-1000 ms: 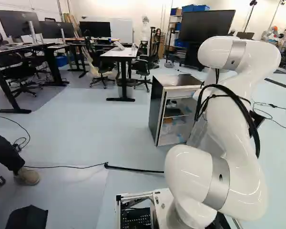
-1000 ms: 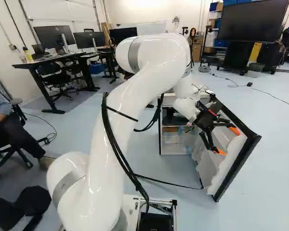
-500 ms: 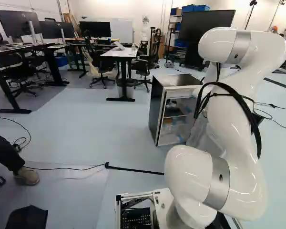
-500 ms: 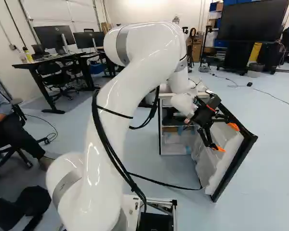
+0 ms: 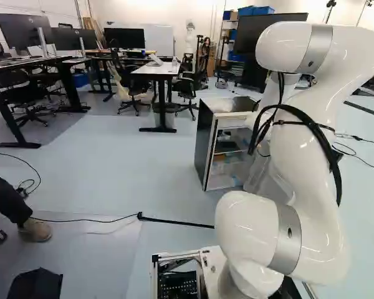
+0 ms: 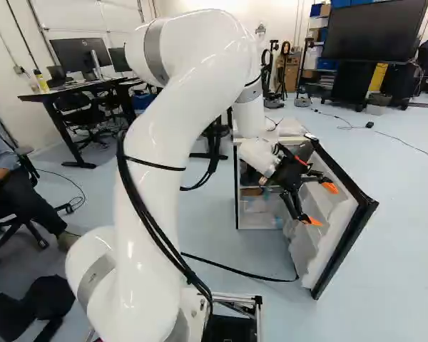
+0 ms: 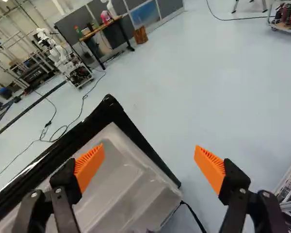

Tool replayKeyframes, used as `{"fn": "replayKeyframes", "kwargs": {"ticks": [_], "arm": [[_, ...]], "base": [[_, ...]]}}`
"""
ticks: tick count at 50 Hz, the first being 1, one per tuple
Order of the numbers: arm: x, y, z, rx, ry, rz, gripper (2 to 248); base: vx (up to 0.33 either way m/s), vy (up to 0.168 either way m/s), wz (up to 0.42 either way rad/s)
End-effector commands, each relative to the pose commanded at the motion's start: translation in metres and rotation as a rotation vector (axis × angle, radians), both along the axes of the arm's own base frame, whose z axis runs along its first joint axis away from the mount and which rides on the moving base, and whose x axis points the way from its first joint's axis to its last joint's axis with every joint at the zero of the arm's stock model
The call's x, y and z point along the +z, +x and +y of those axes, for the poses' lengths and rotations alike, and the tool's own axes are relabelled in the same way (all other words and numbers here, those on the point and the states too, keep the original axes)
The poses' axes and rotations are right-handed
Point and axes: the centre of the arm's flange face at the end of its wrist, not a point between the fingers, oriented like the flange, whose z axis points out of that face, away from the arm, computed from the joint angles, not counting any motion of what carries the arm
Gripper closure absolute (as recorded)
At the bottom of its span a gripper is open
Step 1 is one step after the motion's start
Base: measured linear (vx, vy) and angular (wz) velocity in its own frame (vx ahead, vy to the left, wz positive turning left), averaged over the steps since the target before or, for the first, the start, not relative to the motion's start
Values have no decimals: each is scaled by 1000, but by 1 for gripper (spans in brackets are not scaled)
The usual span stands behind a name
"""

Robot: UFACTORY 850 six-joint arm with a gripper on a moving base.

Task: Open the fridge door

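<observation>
From my remote seat, I see a small fridge [image 6: 260,211] with its door [image 6: 346,249] wide open, near the middle of the right base view. The fridge has a dark side panel, and its shelves show behind the open front. The door juts out towards my base, its pale inner lining set in a thick black frame.

My white arm [image 5: 311,156] rises tall at the right of the left base view and hides the door there. In the right base view it bends over and reaches down to the inner side of the door, where the black fingers [image 6: 314,221] point outward and a little down.

The wrist view shows the fingers spread far apart, orange pads [image 7: 89,165] facing each other, with nothing gripped. One finger appears in front of the pale lining; the other appears against the floor [image 7: 194,97], past the door's edge. I cannot tell whether either one touches the door.

A black cable [image 5: 174,222] runs along the floor ahead of my base. Farther off in the wrist view, another robot [image 7: 58,56], also white, stands near a desk [image 7: 101,28] with small items on top.
</observation>
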Motion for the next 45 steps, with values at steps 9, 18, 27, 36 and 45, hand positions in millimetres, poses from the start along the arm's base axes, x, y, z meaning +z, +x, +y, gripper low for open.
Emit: {"fn": "replayKeyframes", "kwargs": {"ticks": [9, 18, 27, 36, 45], "arm": [[0, -5, 18, 84, 15, 16, 3], [0, -10, 36, 175, 23, 37, 3], [1, -15, 54, 274, 21, 62, 3], [3, -20, 72, 378, 13, 88, 3], [5, -24, 89, 488, 0, 115, 3]], "base": [[0, 0, 0], [0, 0, 0], [0, 0, 0], [0, 0, 0], [0, 0, 0]]}}
